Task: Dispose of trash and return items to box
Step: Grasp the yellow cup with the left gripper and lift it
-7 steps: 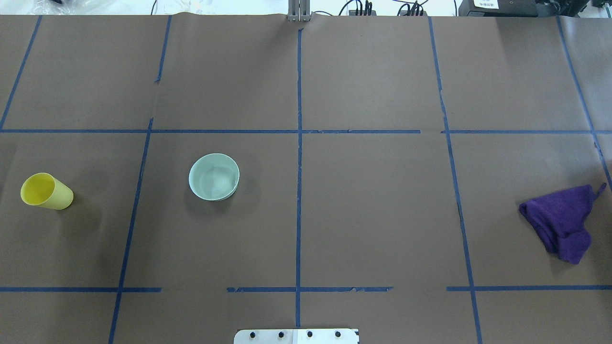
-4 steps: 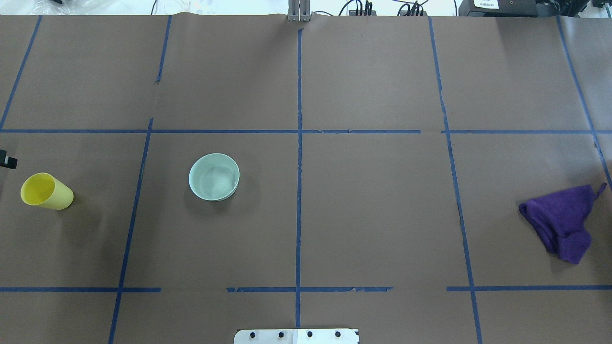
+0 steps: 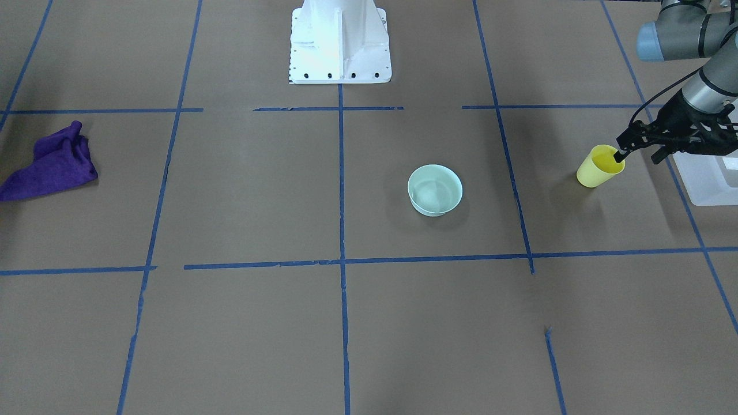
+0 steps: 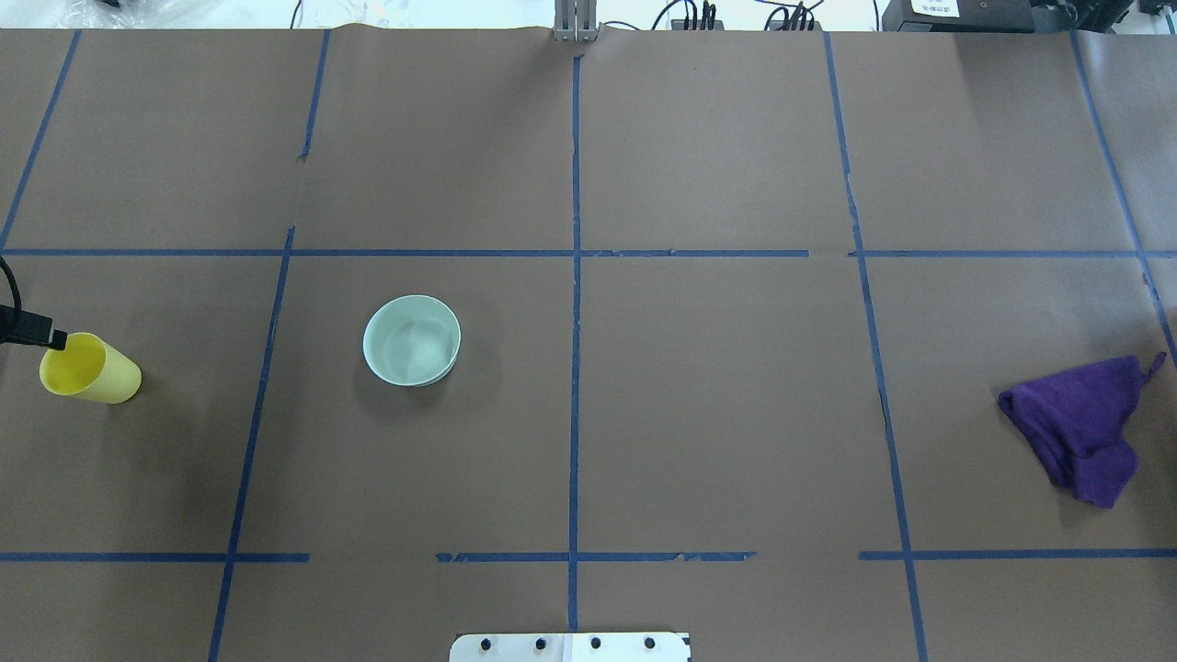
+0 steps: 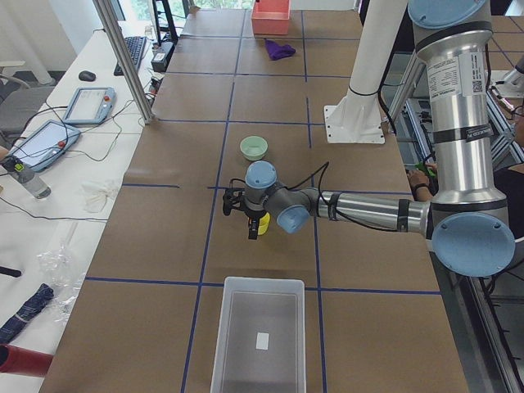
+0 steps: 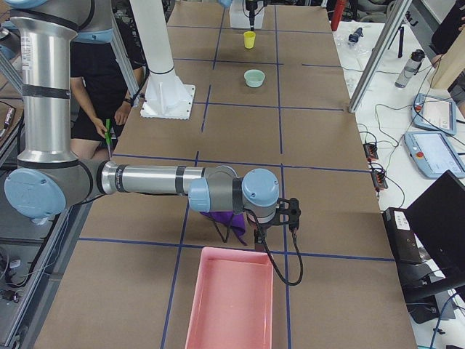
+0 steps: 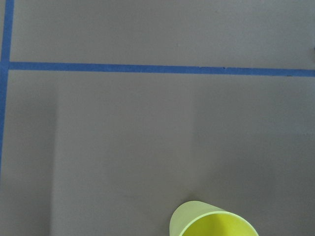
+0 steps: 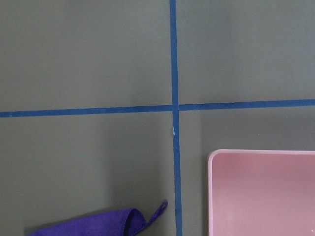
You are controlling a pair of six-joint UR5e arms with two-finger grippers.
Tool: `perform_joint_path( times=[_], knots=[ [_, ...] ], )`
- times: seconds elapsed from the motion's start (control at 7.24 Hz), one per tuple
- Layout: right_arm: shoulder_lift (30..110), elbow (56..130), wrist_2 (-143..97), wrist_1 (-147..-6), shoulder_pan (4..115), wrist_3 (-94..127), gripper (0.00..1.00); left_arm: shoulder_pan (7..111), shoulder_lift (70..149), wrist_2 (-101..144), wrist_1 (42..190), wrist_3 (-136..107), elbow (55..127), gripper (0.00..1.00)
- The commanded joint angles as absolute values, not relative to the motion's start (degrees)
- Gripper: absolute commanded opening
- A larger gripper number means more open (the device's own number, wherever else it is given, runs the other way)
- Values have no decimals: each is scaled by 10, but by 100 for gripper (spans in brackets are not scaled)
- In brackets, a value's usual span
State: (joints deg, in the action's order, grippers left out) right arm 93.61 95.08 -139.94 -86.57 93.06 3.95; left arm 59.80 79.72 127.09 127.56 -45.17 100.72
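"Cup (image 3: 597,170) status on your end?"

"I've just brought the left gripper (image 3: 637,157) in from the box side. A second ago it was barely at the edge of my overhead view; now one finger (image 4: 39,335) hangs at the cup's rim. The fingers stand apart with nothing held, and I can't tell whether that one touches the rim. The cup hasn't budged: upright on the tabletop (image 3: 346,323), mouth up."

"So the pick is next?"

"That's my reading: drop a finger inside the mouth, pinch the wall, then carry it to the box (image 3: 700,187). The box sits just beside the cup, on the side my arm comes from. It looks a light cup, so a nudge could tip it."

"Anything in the way?"

"Not on that short run, I'd say. The mint bowl (image 3: 435,190) is near the cup, on the side away from the box. Well beyond the bowl lies the purple cloth (image 3: 49,164), with the right gripper (image 6: 276,222) near it and a pink tray (image 6: 229,313) beside it. That gripper shows only from the side, its fingers apart."
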Motion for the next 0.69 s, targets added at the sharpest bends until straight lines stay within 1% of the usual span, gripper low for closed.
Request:
perform_joint_path(
  times=[0.0, 0.14, 0.28, 0.41, 0.55],
  knots=[
    [936, 950, -1398, -866, 929, 40, 100, 572, 797, 1253, 1276, -452, 1005, 94],
    [936, 950, -1397, -866, 929, 40, 100, 569, 797, 1252, 1276, -452, 1001, 93],
    [936, 950, -1397, -866, 929, 40, 100, 565, 797, 1252, 1277, -450, 996, 88],
    [936, 950, -1397, -866, 929, 40, 100, 562, 797, 1252, 1281, -450, 994, 80],
    [936, 950, -1397, -866, 929, 40, 100, 562, 797, 1252, 1281, -451, 994, 59]
  ],
)
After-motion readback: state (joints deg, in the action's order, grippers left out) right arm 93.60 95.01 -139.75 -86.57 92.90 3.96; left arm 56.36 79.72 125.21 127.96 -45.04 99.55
